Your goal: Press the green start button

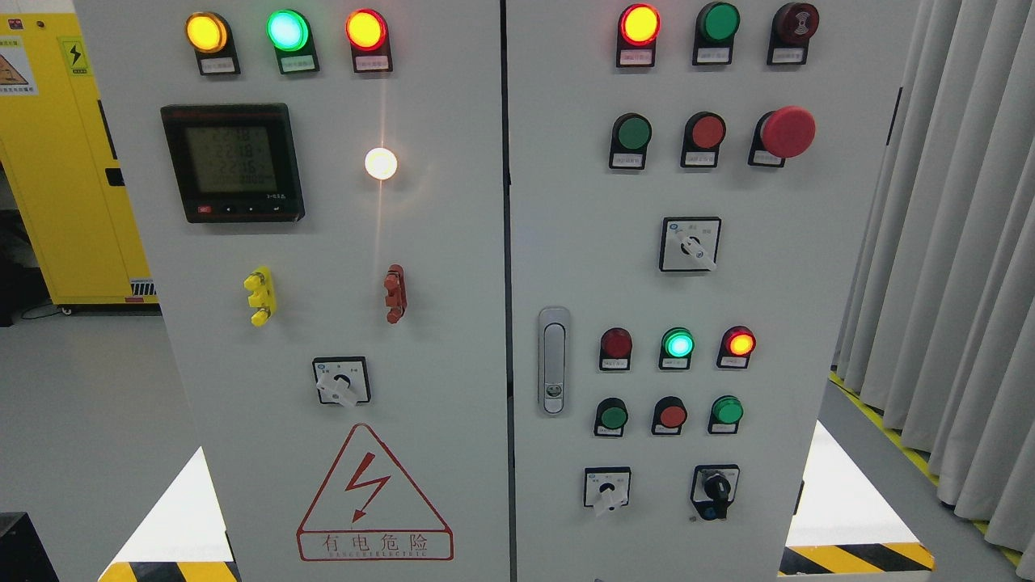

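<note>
Facing the camera is a grey cabinet (453, 267) with two doors. On the right door, near its top edge, a green button (632, 133) sits left of a red button (707, 132) and a big red mushroom button (787, 132). Lower on this door another green button (613, 417) sits beside a door handle (553, 360). No robot hand shows, so I cannot tell its state
</note>
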You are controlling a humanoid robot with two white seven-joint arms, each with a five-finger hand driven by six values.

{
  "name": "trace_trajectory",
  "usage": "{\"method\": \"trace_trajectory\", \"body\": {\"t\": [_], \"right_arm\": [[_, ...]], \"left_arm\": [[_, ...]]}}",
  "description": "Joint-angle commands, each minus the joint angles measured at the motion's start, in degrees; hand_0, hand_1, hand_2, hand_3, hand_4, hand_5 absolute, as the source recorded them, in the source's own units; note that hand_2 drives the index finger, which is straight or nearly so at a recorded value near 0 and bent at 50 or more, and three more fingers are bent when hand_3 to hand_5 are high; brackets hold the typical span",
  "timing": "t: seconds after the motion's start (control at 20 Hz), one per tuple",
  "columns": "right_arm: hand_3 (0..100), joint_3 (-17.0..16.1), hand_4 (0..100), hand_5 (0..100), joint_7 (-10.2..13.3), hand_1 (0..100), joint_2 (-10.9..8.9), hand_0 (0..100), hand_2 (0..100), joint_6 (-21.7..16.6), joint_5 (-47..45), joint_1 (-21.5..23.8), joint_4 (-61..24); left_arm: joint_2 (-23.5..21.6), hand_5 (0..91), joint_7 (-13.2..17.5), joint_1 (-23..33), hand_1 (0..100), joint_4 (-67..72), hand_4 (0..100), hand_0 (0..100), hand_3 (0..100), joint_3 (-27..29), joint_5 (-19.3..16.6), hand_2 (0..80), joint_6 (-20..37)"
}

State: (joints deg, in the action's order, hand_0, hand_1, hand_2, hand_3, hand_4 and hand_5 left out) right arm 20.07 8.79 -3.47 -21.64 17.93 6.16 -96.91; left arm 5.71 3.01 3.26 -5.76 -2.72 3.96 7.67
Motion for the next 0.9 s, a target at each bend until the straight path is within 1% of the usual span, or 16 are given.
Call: {"method": "trace_trajectory", "body": {"t": [0.0,0.3,0.45,0.55,0.6,0.65,0.7,0.75,0.8,0.85], "right_arm": [[16,-0.2,27,18,0.0,73,0.04,65,0,0.0,0.0,0.0,0.0],[16,-0.2,27,18,0.0,73,0.13,65,0,0.0,0.0,0.0,0.0],[16,-0.7,27,18,0.0,73,0.04,65,0,0.1,0.3,-0.2,-0.5],[19,-1.7,28,19,0.0,73,0.04,63,0,0.4,1.0,-0.7,-1.3],[23,-2.6,32,22,0.1,74,0.04,57,0,0.6,2.4,-1.3,-2.0],[34,-3.9,47,36,0.1,76,0.13,50,0,0.8,5.1,-2.4,-2.6],[42,-5.6,57,49,0.3,77,0.21,49,0,0.8,8.4,-3.4,-2.8],[59,-7.1,75,74,0.9,80,0.30,51,0,0.8,12.4,-4.3,-3.1],[72,-8.0,86,85,1.7,82,0.56,53,0,0.8,16.7,-5.2,-3.2],[73,-8.6,86,85,2.5,82,0.65,54,0,0.7,20.9,-6.1,-3.2]], "left_arm": [[0.0,0.0,0.0,0.0,56,0.0,0,12,0,0.0,0.0,0.0,0.0],[0.0,0.0,0.0,0.0,56,0.0,0,12,0,0.0,0.0,0.0,0.0],[0.0,0.0,0.0,0.0,56,0.0,0,12,0,0.0,0.0,0.0,0.0],[0.0,0.0,0.0,0.0,56,0.0,0,12,0,0.0,0.0,0.0,0.0],[0.0,0.0,0.0,0.0,56,0.0,0,12,0,0.0,0.0,0.0,0.0],[0.0,0.0,0.0,0.0,56,0.0,0,12,0,0.0,0.0,0.0,0.0],[0.0,0.0,0.0,0.0,56,0.0,0,12,0,0.0,0.0,0.0,0.0],[0.0,0.0,0.0,0.0,56,0.0,0,12,0,0.0,0.0,0.0,0.0],[0.0,0.0,0.0,0.0,56,0.0,0,12,0,0.0,0.0,0.0,0.0],[0.0,0.0,0.0,0.0,56,0.0,0,12,0,0.0,0.0,0.0,0.0]]}}
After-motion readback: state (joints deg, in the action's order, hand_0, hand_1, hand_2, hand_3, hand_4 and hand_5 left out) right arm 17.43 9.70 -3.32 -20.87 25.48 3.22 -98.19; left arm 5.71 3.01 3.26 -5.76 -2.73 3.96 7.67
